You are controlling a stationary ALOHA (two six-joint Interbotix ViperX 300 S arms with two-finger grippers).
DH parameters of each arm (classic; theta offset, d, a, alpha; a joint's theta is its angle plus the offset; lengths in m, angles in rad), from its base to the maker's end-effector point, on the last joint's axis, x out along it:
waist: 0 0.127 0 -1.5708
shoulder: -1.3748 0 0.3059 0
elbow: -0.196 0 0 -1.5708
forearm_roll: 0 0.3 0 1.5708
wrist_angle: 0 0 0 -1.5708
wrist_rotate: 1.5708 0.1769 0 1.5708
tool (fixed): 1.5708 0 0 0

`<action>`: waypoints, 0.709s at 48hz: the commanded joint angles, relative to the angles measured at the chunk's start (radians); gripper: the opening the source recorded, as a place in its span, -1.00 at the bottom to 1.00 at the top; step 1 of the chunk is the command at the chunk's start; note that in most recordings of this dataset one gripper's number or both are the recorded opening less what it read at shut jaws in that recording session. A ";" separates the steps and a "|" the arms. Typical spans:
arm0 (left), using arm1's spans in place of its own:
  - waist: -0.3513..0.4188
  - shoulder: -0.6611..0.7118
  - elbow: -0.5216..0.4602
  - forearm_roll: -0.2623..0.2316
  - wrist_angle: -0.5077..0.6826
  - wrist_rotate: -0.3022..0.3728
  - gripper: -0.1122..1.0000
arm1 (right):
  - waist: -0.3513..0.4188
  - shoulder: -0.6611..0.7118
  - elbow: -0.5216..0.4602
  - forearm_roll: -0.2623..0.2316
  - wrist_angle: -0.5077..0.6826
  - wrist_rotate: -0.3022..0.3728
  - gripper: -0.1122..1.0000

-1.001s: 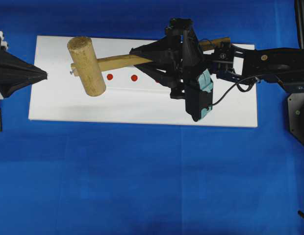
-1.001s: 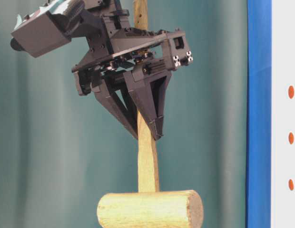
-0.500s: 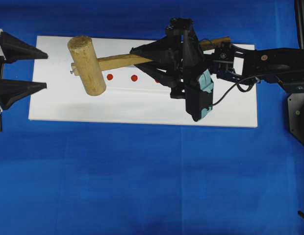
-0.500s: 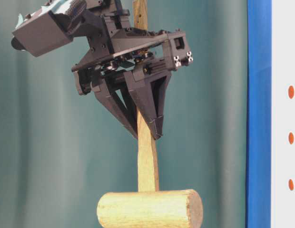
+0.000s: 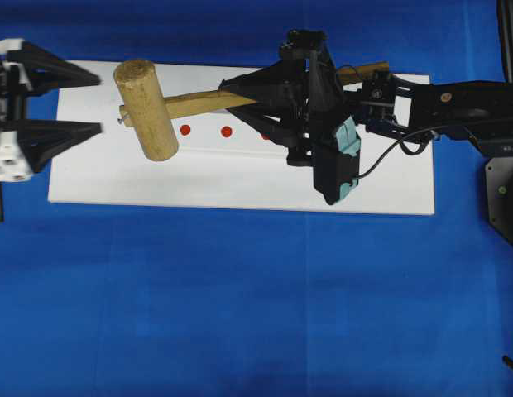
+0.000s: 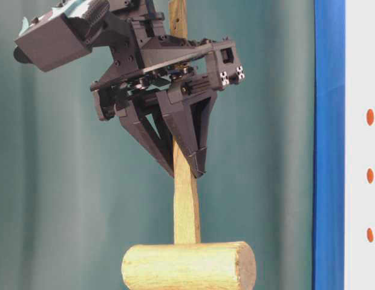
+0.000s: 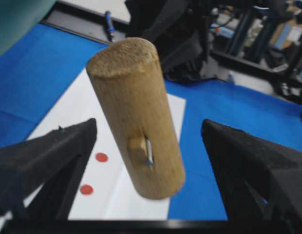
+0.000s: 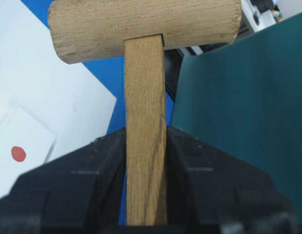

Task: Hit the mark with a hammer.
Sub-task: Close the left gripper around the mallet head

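Note:
The hammer, a light-brown wooden mallet, is held above the white board, with its head left of the red marks. My right gripper is shut on the flat handle, as the right wrist view shows. My left gripper stands open at the board's left end, its fingertips just short of the head and not touching it. The table-level view shows the head hanging below the right gripper. A third mark is partly hidden under the right gripper.
Blue cloth covers the table around the board. A teal backdrop stands behind. The right arm's wrist block hangs over the board's right half. Its base is at the right edge.
My left gripper has gone from shut to open and slid right toward the hammer head. The right gripper and hammer have hardly moved.

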State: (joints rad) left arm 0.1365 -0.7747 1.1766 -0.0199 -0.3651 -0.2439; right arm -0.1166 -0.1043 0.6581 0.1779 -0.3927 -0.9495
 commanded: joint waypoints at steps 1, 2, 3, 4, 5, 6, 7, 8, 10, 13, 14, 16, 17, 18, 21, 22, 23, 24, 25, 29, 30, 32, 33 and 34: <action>0.012 0.080 -0.063 -0.002 -0.046 -0.003 0.85 | -0.002 -0.028 -0.015 0.002 -0.018 0.003 -0.62; 0.012 0.107 -0.077 0.000 -0.061 -0.003 0.86 | -0.002 -0.028 -0.015 0.003 -0.020 0.002 -0.63; 0.012 0.124 -0.086 0.000 -0.072 -0.003 0.86 | -0.002 -0.028 -0.015 0.002 -0.020 0.003 -0.62; 0.012 0.141 -0.095 -0.002 -0.083 -0.003 0.86 | -0.002 -0.028 -0.015 0.003 -0.020 0.002 -0.62; 0.012 0.156 -0.103 0.000 -0.094 -0.003 0.86 | -0.002 -0.028 -0.015 0.002 -0.020 0.002 -0.62; 0.012 0.173 -0.110 -0.002 -0.104 -0.002 0.86 | -0.002 -0.028 -0.014 0.003 -0.020 0.002 -0.63; 0.012 0.187 -0.118 0.000 -0.110 -0.002 0.86 | -0.002 -0.028 -0.015 0.002 -0.020 0.002 -0.63; 0.014 0.201 -0.127 -0.002 -0.117 -0.002 0.86 | -0.002 -0.028 -0.015 0.002 -0.018 0.002 -0.63; 0.014 0.225 -0.141 -0.002 -0.126 -0.002 0.86 | -0.002 -0.028 -0.015 0.002 -0.018 0.002 -0.62; 0.017 0.258 -0.161 -0.002 -0.127 -0.002 0.86 | -0.002 -0.028 -0.015 0.002 -0.020 0.002 -0.62; 0.017 0.267 -0.166 -0.002 -0.127 -0.002 0.86 | -0.002 -0.028 -0.015 0.002 -0.020 0.002 -0.63; 0.017 0.284 -0.179 0.000 -0.126 -0.002 0.86 | -0.002 -0.028 -0.014 0.002 -0.020 0.002 -0.62; 0.017 0.288 -0.184 -0.002 -0.126 -0.002 0.86 | -0.002 -0.028 -0.014 0.002 -0.020 0.002 -0.62; 0.017 0.291 -0.187 -0.002 -0.126 -0.003 0.86 | -0.002 -0.028 -0.014 0.002 -0.020 0.002 -0.62; 0.017 0.295 -0.190 -0.002 -0.126 -0.003 0.85 | -0.002 -0.028 -0.014 0.002 -0.020 0.002 -0.63; 0.017 0.295 -0.190 0.000 -0.126 -0.003 0.85 | 0.000 -0.028 -0.014 0.002 -0.020 0.002 -0.63; 0.017 0.295 -0.189 -0.002 -0.126 -0.003 0.85 | -0.002 -0.028 -0.014 0.002 -0.020 0.002 -0.63; 0.017 0.293 -0.187 -0.002 -0.126 -0.003 0.84 | -0.002 -0.028 -0.014 0.003 -0.020 0.002 -0.63; 0.017 0.291 -0.186 -0.002 -0.126 -0.003 0.84 | -0.002 -0.028 -0.014 0.002 -0.020 0.002 -0.63; 0.015 0.279 -0.179 0.000 -0.124 -0.009 0.78 | -0.002 -0.028 -0.017 0.003 -0.020 0.002 -0.63; 0.015 0.278 -0.176 -0.002 -0.124 -0.014 0.74 | -0.002 -0.028 -0.017 0.003 -0.020 0.002 -0.63; 0.014 0.273 -0.175 -0.002 -0.123 -0.023 0.61 | -0.002 -0.028 -0.017 0.002 -0.020 0.002 -0.63; 0.014 0.272 -0.173 0.000 -0.123 -0.029 0.53 | -0.002 -0.028 -0.017 0.002 -0.020 0.002 -0.63; 0.012 0.270 -0.172 0.000 -0.124 -0.035 0.40 | -0.002 -0.028 -0.017 0.003 -0.018 0.002 -0.62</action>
State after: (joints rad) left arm 0.1534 -0.4893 1.0140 -0.0230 -0.4801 -0.2684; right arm -0.1150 -0.1043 0.6581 0.1779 -0.3942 -0.9511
